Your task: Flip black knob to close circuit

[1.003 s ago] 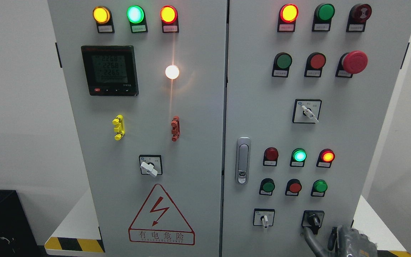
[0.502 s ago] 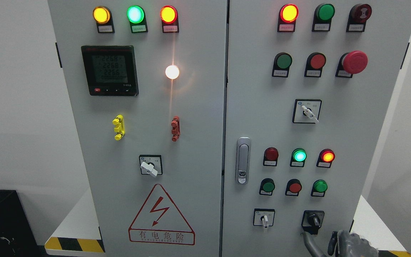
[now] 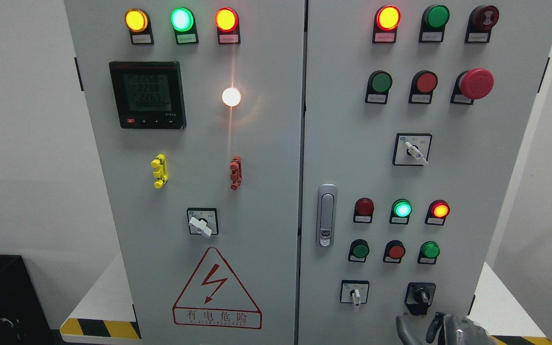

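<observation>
At the bottom right corner of the cabinet door [image 3: 448,167] you had little room; the black knob [image 3: 420,296] sat low on that door, close to its right edge and not far above the picture's lower edge, with the white-handled selector [image 3: 354,293] well to its left and a row of three push buttons [image 3: 395,251] above; your right hand [image 3: 441,329] came up from the bottom edge, only its upper part in view, grey fingers [image 3: 405,328] loosely spread and pointing upward, gripping nothing; the knob lay just above the fingertips, apart from them; beyond the door's edge, the white floor [image 3: 501,297] and hazard striping [image 3: 520,339] showed.
</observation>
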